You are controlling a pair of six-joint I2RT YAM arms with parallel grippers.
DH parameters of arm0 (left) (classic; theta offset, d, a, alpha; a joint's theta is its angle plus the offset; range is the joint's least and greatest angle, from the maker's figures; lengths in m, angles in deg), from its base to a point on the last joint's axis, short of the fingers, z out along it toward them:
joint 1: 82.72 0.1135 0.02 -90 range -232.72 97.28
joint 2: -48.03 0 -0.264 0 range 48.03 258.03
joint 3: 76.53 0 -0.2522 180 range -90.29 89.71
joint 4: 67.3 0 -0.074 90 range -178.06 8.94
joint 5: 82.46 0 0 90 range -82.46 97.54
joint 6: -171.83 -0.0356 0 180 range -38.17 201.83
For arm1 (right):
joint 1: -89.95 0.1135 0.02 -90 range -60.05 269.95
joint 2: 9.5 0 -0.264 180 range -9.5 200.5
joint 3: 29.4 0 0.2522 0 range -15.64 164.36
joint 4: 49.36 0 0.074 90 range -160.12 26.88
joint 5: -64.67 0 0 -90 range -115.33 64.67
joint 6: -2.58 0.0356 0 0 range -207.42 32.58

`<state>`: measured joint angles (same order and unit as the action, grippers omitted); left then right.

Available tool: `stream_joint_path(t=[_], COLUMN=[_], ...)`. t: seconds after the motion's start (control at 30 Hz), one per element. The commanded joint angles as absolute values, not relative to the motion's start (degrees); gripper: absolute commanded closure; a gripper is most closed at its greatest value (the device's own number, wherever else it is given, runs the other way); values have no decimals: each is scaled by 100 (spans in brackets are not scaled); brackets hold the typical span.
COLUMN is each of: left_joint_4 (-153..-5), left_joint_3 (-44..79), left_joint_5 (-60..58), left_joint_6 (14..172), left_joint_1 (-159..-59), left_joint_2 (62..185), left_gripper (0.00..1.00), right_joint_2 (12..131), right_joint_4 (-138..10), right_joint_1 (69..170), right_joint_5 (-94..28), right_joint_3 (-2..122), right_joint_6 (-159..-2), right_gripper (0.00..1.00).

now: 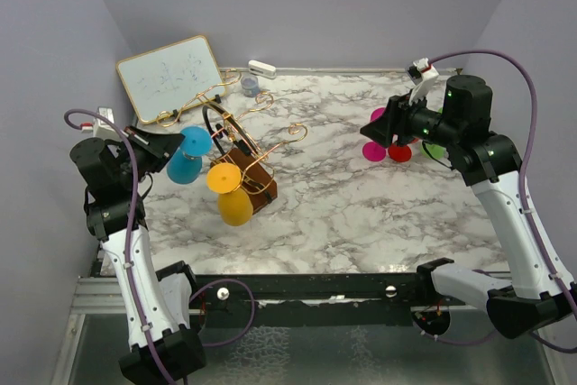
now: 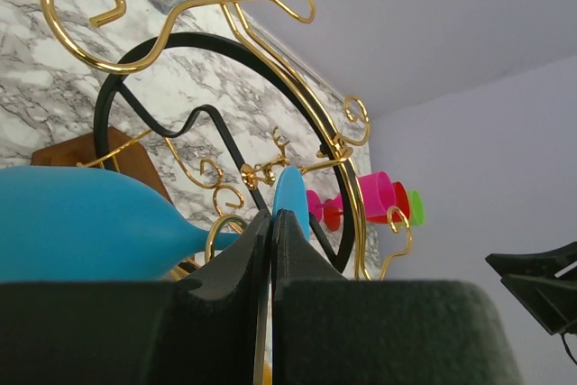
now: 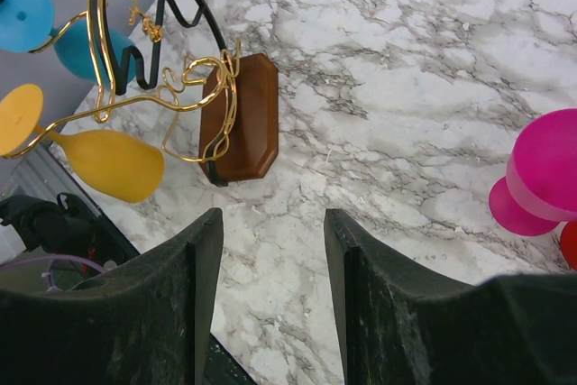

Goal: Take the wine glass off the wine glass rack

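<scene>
The wine glass rack (image 1: 257, 176) is gold wire on a brown wooden base (image 3: 242, 114), left of the table's middle. A blue wine glass (image 1: 185, 167) hangs on its left side, with the stem in a curled arm. My left gripper (image 1: 171, 149) is at that glass's foot. In the left wrist view the blue bowl (image 2: 81, 223) is on the left and the foot (image 2: 290, 200) rises just beyond the fingertips. There my left gripper (image 2: 272, 215) is shut on the edge of the foot, and the fingers hide the contact. My right gripper (image 3: 270, 214) is open over bare marble, far right of the rack.
A yellow wine glass (image 1: 234, 205) hangs on the rack's near side. Pink (image 1: 374, 151), red (image 1: 400, 152) and green (image 1: 435, 149) glasses stand under my right arm. A whiteboard (image 1: 169, 77) and a grey roll (image 1: 250, 86) sit at the back left. Walls close in on both sides.
</scene>
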<state>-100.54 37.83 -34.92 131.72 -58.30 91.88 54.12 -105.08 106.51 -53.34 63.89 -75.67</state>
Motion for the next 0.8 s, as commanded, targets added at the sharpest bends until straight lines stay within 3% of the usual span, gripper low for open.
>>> stream_joint_path(t=[0.0, 0.77], left_joint_4=[-10445, -10412], left_joint_3=[3687, 3803], left_joint_5=[-3242, -3383], left_joint_6=[12810, 12801], left_joint_1=[-5882, -5987], left_joint_2=[9054, 8740], left_gripper=[100, 100], right_joint_2=[5354, 5490], right_joint_4=[-10338, -10301], right_joint_1=[10678, 10682], right_joint_5=[-5240, -5319], right_joint_3=[6368, 6361], right_joint_6=[-7567, -7531], right_gripper=[51, 51])
